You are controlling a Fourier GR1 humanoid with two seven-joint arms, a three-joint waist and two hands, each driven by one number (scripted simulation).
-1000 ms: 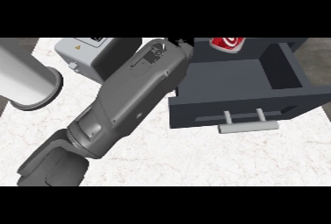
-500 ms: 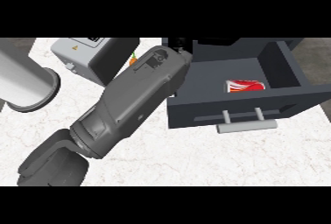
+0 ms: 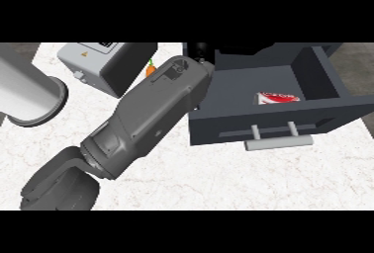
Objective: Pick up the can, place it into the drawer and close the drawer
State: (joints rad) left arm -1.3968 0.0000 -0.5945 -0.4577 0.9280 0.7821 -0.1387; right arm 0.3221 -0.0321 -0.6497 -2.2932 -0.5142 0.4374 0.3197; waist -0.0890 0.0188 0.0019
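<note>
The can (image 3: 277,97) is no longer seen at the back of the drawer (image 3: 219,123) beside the hand (image 3: 199,49), where it was shown a second ago. It is now found lying on the drawer floor, near the front wall and toward the right side, apart from the hand. The forearm (image 3: 146,118) is shown slightly lower in the view than it was then.

Drawer (image 3: 219,126) open, handle (image 3: 279,143) facing view's lower edge. Red-and-white can (image 3: 277,97) lies on side inside, near front wall, right of centre. Left forearm (image 3: 146,118) crosses diagonally from lower left. Black left hand (image 3: 199,49) at drawer's back left corner, apart from can. Grey box (image 3: 102,62), pale cylinder (image 3: 29,94) at left.
</note>
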